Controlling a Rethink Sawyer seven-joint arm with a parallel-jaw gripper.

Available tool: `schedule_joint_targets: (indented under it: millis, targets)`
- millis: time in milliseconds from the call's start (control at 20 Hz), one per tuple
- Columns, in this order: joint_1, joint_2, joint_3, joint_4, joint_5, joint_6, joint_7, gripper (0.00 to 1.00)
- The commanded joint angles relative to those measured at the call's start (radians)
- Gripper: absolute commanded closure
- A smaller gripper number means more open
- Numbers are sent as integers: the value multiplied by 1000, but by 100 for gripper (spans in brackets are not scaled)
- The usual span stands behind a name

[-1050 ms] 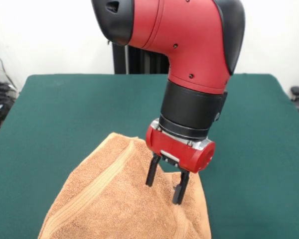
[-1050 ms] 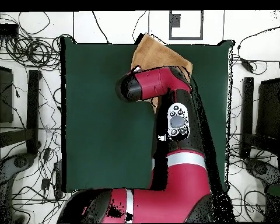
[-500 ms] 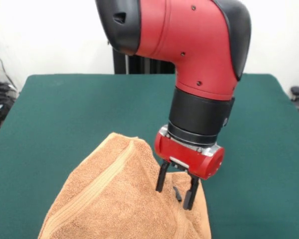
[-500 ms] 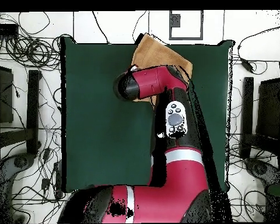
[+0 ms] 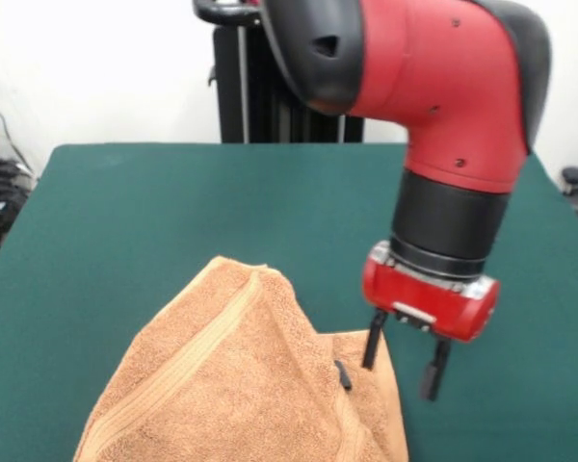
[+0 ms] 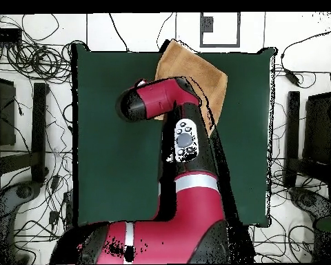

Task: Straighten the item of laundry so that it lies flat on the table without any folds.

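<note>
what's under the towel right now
Only green table shows around the towel. The towel is bunched with folds, so anything beneath it is covered. The open end effector hovers beside it.

**Clutter around the desk**

Off the desk (image 6: pixel 113 138), tangled black cables (image 6: pixel 30 59) sprawl over the pale floor (image 6: pixel 292 234) on one side in the overhead view, with more cables (image 6: pixel 299 69) on the opposite side. A dark upright stand (image 6: pixel 40 128) sits beside the desk among them, and a matching one (image 6: pixel 292 138) across from it. A dark-framed square (image 6: pixel 219 29) lies beyond the desk's far edge. In the front view, a white wall (image 5: pixel 96 67) rises behind the desk.
</note>
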Motion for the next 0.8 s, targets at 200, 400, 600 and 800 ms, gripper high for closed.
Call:
schedule_joint_targets:
  millis: [200,400,600,800]
  targets:
    - [81,23,-72,68,-3,176,0,0]
    - [62,39,-80,74,13,188,-4,0]
    - [45,44,-89,81,10,193,-25,0]
    - [22,60,-76,94,13,146,-32,0]
